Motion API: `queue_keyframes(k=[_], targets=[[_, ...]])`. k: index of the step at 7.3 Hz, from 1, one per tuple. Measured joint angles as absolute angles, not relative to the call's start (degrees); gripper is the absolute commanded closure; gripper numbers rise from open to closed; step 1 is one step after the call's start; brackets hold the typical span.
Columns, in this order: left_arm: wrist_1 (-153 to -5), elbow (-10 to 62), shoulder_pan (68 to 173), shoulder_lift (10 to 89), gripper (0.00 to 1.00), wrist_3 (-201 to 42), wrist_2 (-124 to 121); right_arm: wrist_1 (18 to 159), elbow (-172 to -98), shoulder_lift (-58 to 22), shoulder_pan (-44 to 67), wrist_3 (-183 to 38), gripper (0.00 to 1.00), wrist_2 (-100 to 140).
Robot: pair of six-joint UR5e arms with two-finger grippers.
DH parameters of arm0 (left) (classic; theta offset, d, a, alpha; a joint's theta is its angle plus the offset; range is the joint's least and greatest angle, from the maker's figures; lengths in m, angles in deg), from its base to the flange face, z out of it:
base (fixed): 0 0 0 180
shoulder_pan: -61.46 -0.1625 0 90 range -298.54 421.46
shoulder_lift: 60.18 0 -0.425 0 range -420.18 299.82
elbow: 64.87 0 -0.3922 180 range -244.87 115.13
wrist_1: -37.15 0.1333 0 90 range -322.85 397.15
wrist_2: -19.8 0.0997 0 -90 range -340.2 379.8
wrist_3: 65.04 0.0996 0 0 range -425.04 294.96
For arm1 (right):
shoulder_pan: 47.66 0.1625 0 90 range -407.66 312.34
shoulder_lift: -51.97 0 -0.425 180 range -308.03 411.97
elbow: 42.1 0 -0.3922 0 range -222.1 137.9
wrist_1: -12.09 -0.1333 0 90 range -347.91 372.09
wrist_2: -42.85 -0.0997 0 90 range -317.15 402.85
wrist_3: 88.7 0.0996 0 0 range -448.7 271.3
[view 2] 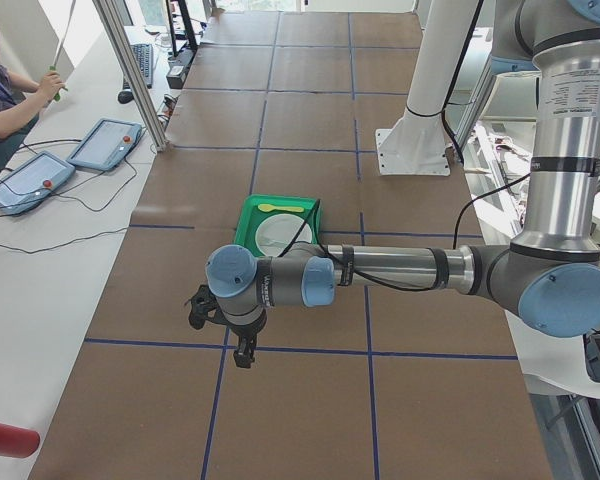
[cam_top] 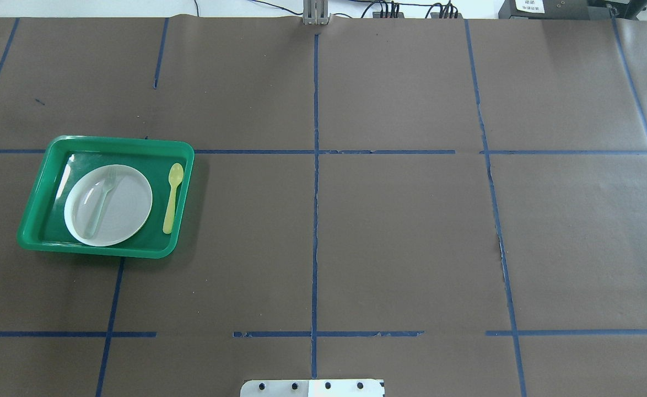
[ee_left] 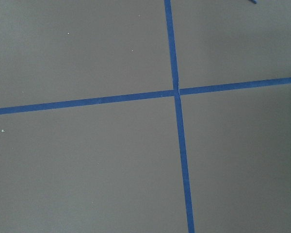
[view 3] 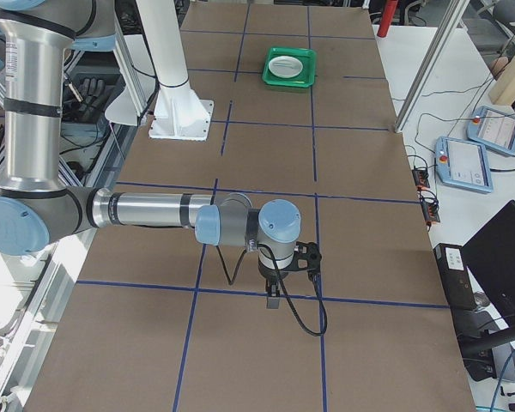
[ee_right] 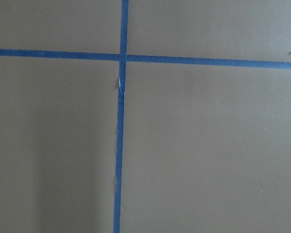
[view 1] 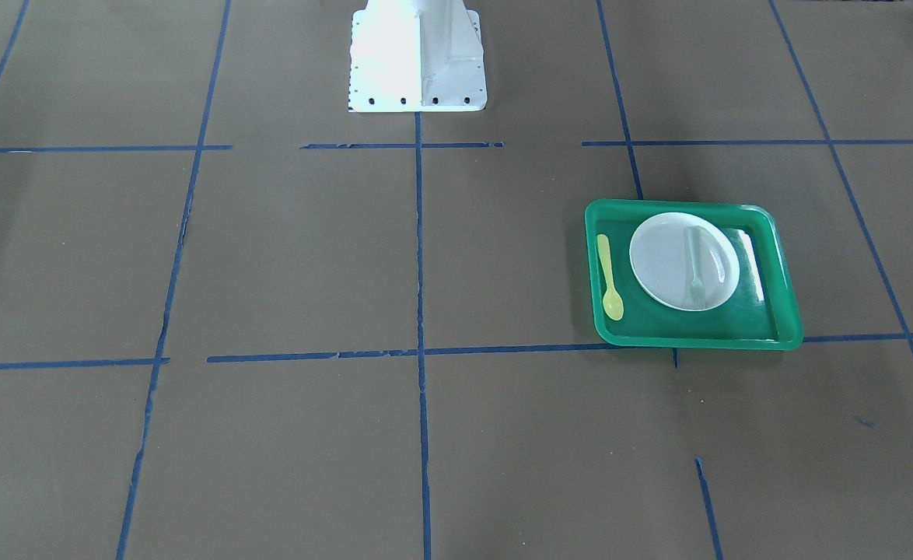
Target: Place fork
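The pale fork (view 1: 694, 264) lies on the white plate (view 1: 662, 260) inside the green tray (view 1: 697, 340). In the overhead view the fork (cam_top: 102, 201) rests on the left part of the plate (cam_top: 128, 207), tines pointing away from the robot. My left gripper (view 2: 242, 355) shows only in the exterior left view, above the table and well short of the tray (view 2: 248, 215); it is open. My right gripper (view 3: 273, 300) shows only in the exterior right view, far from the tray (view 3: 289, 82); it is open too.
A yellow spoon (cam_top: 172, 198) lies in the tray beside the plate. The robot's white base (view 1: 416, 54) stands at the table's middle edge. Blue tape lines cross the brown table (cam_top: 400, 231). Both wrist views show only table and tape. An operator (view 2: 0, 100) sits beyond the table.
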State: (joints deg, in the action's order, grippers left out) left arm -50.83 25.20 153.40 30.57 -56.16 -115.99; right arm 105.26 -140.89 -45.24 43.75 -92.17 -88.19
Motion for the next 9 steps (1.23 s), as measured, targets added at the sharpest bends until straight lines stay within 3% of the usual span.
queue_keyframes(k=[4,6,9], targets=[[-52.0,30.7,150.4,31.3,0.00,-63.8,-115.8,105.3,-140.9,-45.2,43.7,-92.2,0.00,-88.2],[-58.2,36.8,141.9,31.3,0.00,-79.5,-115.5,105.3,-140.9,-45.2,43.7,-92.2,0.00,-88.2],[-72.1,38.6,128.8,31.3,0.00,-99.8,-111.4,105.3,-140.9,-45.2,43.7,-92.2,0.00,-88.2]])
